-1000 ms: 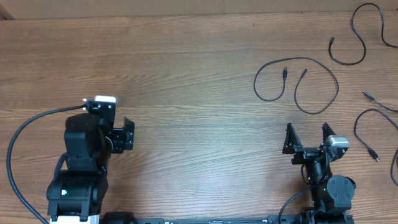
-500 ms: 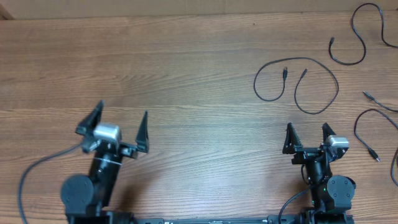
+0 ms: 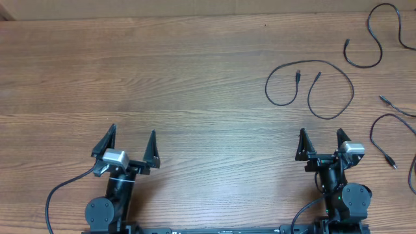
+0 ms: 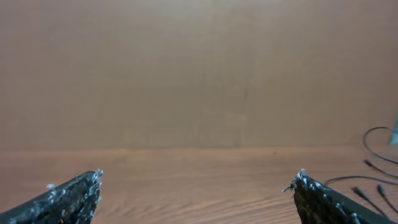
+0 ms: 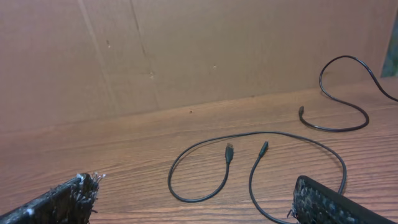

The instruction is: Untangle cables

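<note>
Several thin black cables lie apart on the right half of the wooden table. A looped cable (image 3: pixel 352 91) with two plug ends lies in front of my right gripper (image 3: pixel 320 133); the right wrist view shows this looped cable (image 5: pixel 261 132) beyond the open fingers. A wavy cable (image 3: pixel 368 25) lies at the far right corner, and two more cable pieces (image 3: pixel 390 115) reach the right edge. My left gripper (image 3: pixel 132 132) stands open over bare wood, far from all of them. Both grippers (image 4: pixel 199 175) (image 5: pixel 194 183) hold nothing.
A thick black cord (image 3: pixel 55 198) curves from the left arm's base at the near edge. A brown cardboard wall (image 5: pixel 186 50) runs along the table's far side. In the left wrist view, cable ends (image 4: pixel 373 167) show at the far right.
The left arm has turned to face forward and drawn back toward its base, its jaws open throughout. The right arm and the cables have not moved.
</note>
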Motion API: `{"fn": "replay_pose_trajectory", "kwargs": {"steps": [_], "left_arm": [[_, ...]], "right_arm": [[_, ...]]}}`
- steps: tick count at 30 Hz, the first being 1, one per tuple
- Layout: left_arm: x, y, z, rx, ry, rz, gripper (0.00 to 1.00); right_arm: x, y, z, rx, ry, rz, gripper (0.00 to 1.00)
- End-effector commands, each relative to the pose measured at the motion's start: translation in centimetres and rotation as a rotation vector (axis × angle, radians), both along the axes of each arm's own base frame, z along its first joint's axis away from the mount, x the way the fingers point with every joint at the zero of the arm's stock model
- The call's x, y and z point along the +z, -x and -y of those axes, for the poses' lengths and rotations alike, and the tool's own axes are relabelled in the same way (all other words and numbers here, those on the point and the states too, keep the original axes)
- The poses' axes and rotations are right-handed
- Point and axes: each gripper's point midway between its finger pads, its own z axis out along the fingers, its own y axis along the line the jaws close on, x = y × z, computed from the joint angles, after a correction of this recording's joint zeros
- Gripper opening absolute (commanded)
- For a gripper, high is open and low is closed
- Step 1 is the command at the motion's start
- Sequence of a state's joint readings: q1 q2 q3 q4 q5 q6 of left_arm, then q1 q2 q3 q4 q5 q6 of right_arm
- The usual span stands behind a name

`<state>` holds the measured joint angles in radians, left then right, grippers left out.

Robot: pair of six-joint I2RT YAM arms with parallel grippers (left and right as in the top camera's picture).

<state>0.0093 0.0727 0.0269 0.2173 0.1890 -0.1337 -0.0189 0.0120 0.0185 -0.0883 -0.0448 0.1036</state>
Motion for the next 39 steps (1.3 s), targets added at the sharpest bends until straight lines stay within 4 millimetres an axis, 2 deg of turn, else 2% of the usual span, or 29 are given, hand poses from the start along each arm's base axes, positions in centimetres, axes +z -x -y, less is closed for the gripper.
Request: {"fn": "replay_pose_trajectory", "kwargs": {"steps": [1, 6, 10, 17, 39], "left_arm": [[-0.8, 0.0, -1.5, 0.077, 0.045, -0.012, 1.00], [-1.9, -0.2, -2.7, 0.145, 0.053, -0.056, 1.00], [-3.6, -0.3, -3.7, 0.207, 0.041, -0.125, 1.00], [-6.7, -0.2, -3.8, 0.226, -0.103, -0.238, 1.00], [-6.7, -0.2, -3.8, 0.223, -0.122, -0.238, 1.00]], "right_arm": [[-0.1, 0.0, 0.2, -0.009, -0.001, 0.005, 1.00], [-0.1, 0.0, 0.2, -0.009, -0.001, 0.005, 1.00], [-0.1, 0.0, 0.2, -0.009, -0.001, 0.005, 1.00], [-0.1, 0.0, 0.2, -0.009, -0.001, 0.005, 1.00], [-0.1, 0.0, 0.2, -0.009, -0.001, 0.005, 1.00]]}}
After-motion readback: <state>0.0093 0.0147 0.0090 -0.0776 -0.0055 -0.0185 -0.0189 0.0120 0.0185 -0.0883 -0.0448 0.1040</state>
